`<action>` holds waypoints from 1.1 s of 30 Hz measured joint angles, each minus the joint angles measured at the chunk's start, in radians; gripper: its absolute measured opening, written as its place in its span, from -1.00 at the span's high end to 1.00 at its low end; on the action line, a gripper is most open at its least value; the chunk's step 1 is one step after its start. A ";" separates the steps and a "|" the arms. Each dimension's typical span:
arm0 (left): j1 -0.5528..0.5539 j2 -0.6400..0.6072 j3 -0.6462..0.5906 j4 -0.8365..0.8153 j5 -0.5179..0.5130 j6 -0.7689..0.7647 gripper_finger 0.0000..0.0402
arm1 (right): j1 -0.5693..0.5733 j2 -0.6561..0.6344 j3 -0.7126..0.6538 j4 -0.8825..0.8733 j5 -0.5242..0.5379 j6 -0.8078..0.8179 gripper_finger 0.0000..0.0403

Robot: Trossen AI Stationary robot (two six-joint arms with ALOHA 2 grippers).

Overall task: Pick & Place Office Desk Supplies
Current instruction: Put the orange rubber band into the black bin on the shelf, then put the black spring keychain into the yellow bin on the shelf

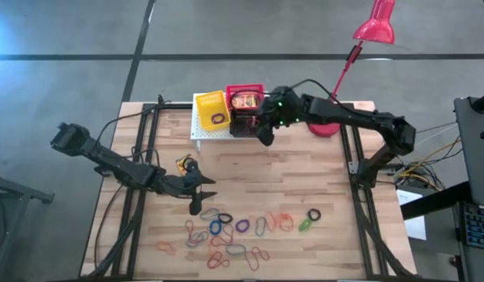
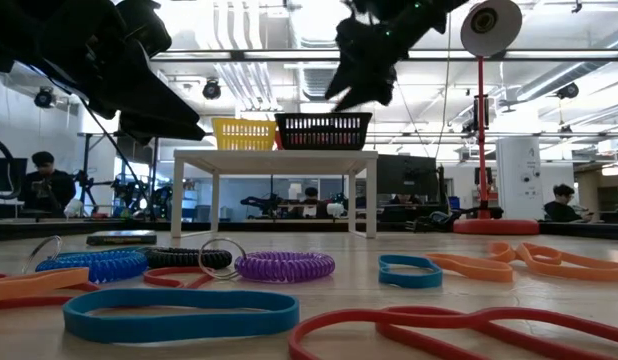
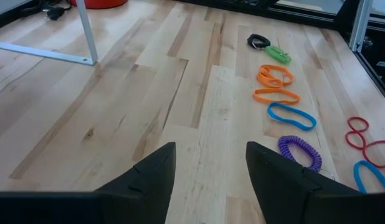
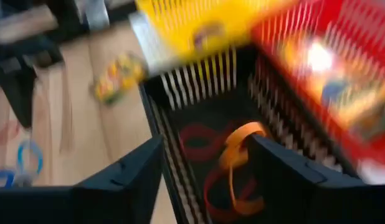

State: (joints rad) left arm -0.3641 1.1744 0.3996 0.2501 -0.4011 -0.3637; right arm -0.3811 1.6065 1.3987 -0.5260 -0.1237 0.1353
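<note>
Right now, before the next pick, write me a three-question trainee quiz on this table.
1. True or false: the left gripper has its fingers open over bare wood, holding nothing.
2. The right gripper is above which basket?
A. yellow basket
B. black basket
C. red basket
3. Fill in: the coiled loop in the left wrist view, beside the blue band, is ____.

Key
1. True.
2. B. Its wrist view looks down into the black basket, where an orange band and red bands lie.
3. Purple: the purple coil.
</note>
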 joint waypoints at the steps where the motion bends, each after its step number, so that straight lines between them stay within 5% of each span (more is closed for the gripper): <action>1: 0.000 0.000 0.000 0.000 0.000 0.000 0.02 | -0.012 0.013 0.033 -0.061 -0.011 0.008 -0.22; 7: 0.000 0.000 0.000 0.000 0.000 0.000 0.02 | -0.036 0.063 0.230 -0.334 -0.008 0.016 -0.36; 14: 0.000 0.000 0.000 0.000 0.000 0.000 0.02 | 0.011 0.057 0.395 -0.456 -0.003 -0.018 -0.34; 18: 0.000 0.000 0.000 0.000 0.000 -0.003 0.02 | 0.102 0.032 0.417 -0.462 0.122 -0.060 -0.29; 25: 0.001 0.000 0.000 0.000 0.000 -0.003 0.02 | 0.354 -0.012 0.283 -0.437 0.482 -0.054 -0.20; 33: 0.001 0.000 0.000 0.000 0.000 -0.003 0.02 | 0.601 -0.012 0.009 -0.361 0.518 0.184 -0.12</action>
State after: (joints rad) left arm -0.3630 1.1744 0.3996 0.2497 -0.4009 -0.3671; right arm 0.2200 1.5944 1.4077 -0.8869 0.3941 0.3190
